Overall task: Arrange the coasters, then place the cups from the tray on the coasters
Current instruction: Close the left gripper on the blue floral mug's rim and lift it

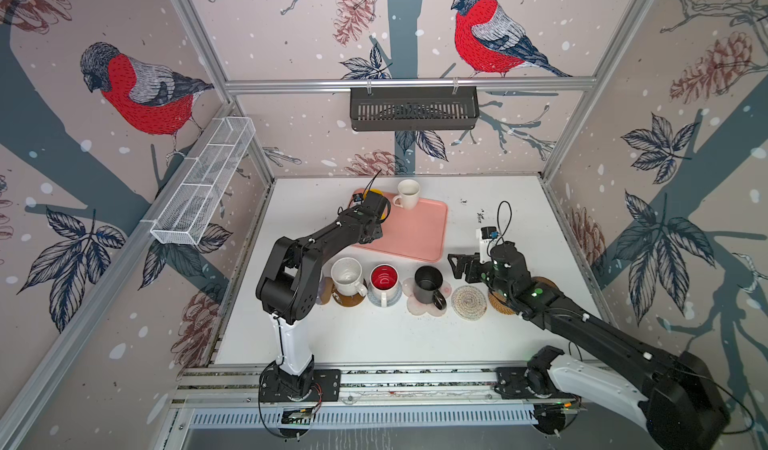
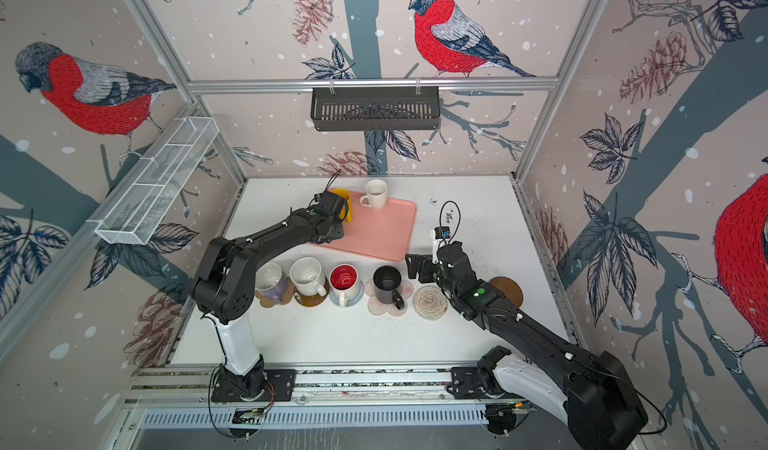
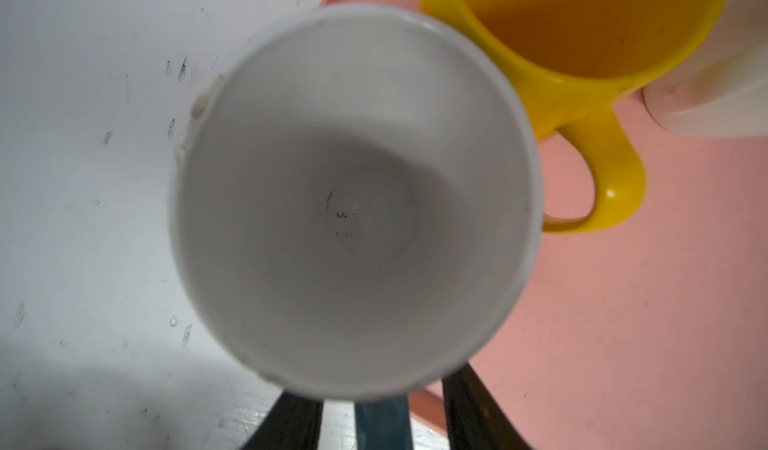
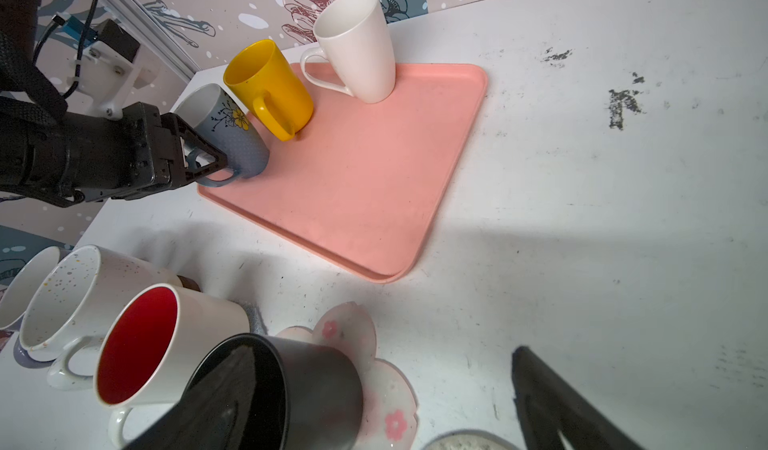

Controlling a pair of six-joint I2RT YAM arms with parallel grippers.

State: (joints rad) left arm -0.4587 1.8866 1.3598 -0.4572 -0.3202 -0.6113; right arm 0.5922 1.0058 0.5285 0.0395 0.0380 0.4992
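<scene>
**Cups: four on coasters, three on the tray, one between the jaws**

Done, judging from the layout: the coasters lie in a row on the near side of the tray (image 4: 374, 178).
- lavender mug (image 2: 270, 279) on the tan disc (image 2: 266, 302)
- speckled mug (image 1: 347, 275) on a brown disc (image 1: 353, 301)
- red-inside mug (image 1: 383, 279) on the grey-blue crochet coaster (image 1: 398, 294)
- black mug (image 1: 428, 283) on the flower coaster (image 1: 419, 313)

Left to fill:
- cream rope coaster (image 1: 469, 302)
- golden rattan coaster (image 1: 498, 304), partly under the right arm
- second brown disc (image 2: 509, 290)

All three lie behind the right jaws, toward that arm's base.

Left to move: three mugs, all upright on the tray.
- The blue-handled mug (image 4: 232, 136) stands at the tray's edge with its handle between the jaws of the left gripper (image 4: 208, 163).
- In the left wrist view the two fingers (image 3: 291, 423) stand on either side of the handle with a gap on each side. They bracket it and do not yet pinch it.
- The yellow mug (image 4: 270, 86) stands just beyond those jaws, close against the bracketed mug. I cannot tell whether the two touch.
- The plain white mug (image 4: 357, 49) stands farther beyond, apart from the other two.

The right gripper (image 1: 459, 266) has its jaws spread wide and holds nothing. The black mug is just beside it, and the tray's near corner is just ahead.

Estimate: a little past halfway. The fifth cup is in the grasp step.
</scene>
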